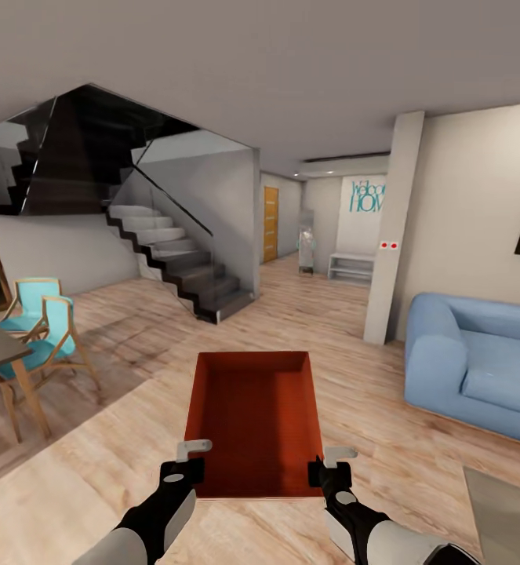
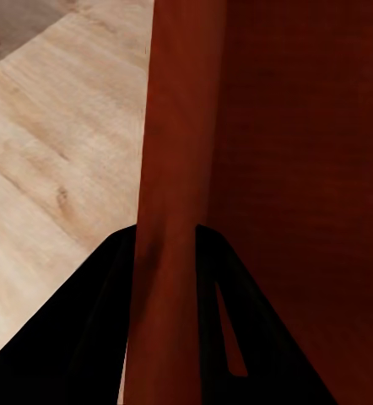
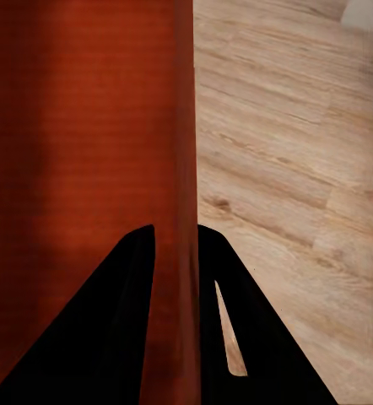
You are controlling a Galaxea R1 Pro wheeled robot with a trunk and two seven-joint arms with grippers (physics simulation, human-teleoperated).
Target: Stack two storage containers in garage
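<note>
Left end effector (image 1: 187, 463) clamped on the near-left wall of the storage container (image 1: 253, 420), right end effector (image 1: 332, 464) clamped on its near-right wall; the container is carried level above the living-room wood floor (image 1: 134, 408). Keep both clamps matched so it stays level. Open lane ahead runs between the staircase (image 1: 181, 267) and the pillar (image 1: 393, 227); blue sofa (image 1: 479, 353) sits right of the container, chairs (image 1: 44, 329) left.

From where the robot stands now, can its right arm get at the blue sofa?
Probably not. The right gripper is clamped on the storage container's wall, sharing its load with the left gripper, and the blue sofa sits across open wood floor.
</note>
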